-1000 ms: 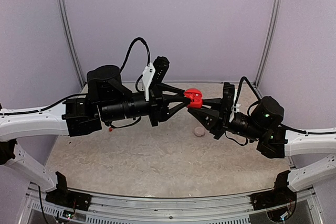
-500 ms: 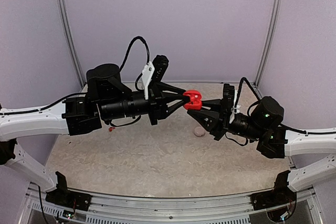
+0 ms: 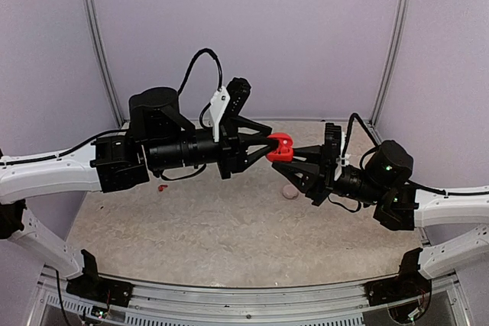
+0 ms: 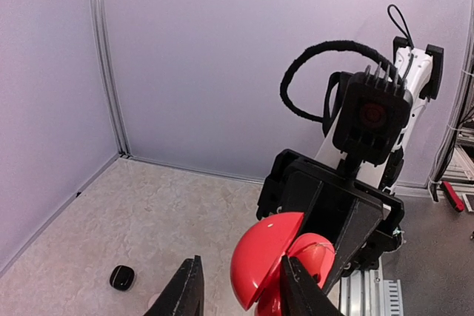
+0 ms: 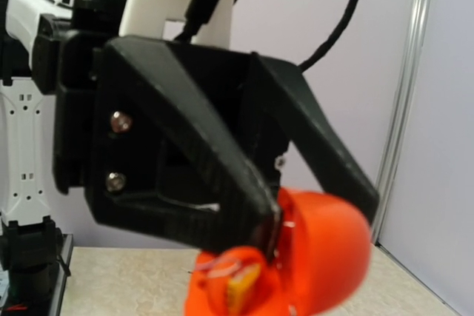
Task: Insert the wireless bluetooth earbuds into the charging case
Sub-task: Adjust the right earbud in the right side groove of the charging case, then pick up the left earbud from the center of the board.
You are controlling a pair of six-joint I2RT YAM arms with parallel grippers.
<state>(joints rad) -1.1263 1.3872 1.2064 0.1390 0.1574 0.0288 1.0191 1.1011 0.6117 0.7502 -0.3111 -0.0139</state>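
**What frames my workspace**

I'm looking at a beige, marbled table [image 3: 229,227] closed in by plain lilac walls [image 3: 252,28] on its left, far and right sides. A slim metal post [image 3: 100,43] stands at the table's far-left corner, and a second post [image 3: 393,36] stands at its far-right corner. A ribbed aluminium rail [image 3: 244,295] runs along the near edge. My left wrist view also shows grey floor [image 4: 429,257] beyond the table.

1. The back wall [image 3: 244,36] is a plain pale lilac panel, and the left wall [image 3: 38,59] and right wall [image 3: 451,59] match it.
2. Slim aluminium posts stand in the left corner [image 3: 97,43] and right corner [image 3: 392,43].
3. The tabletop [image 3: 229,227] is marbled beige.
4. A slotted aluminium rail [image 3: 244,293] runs along its near edge.
5. The light is soft and even, casting only faint shadows.
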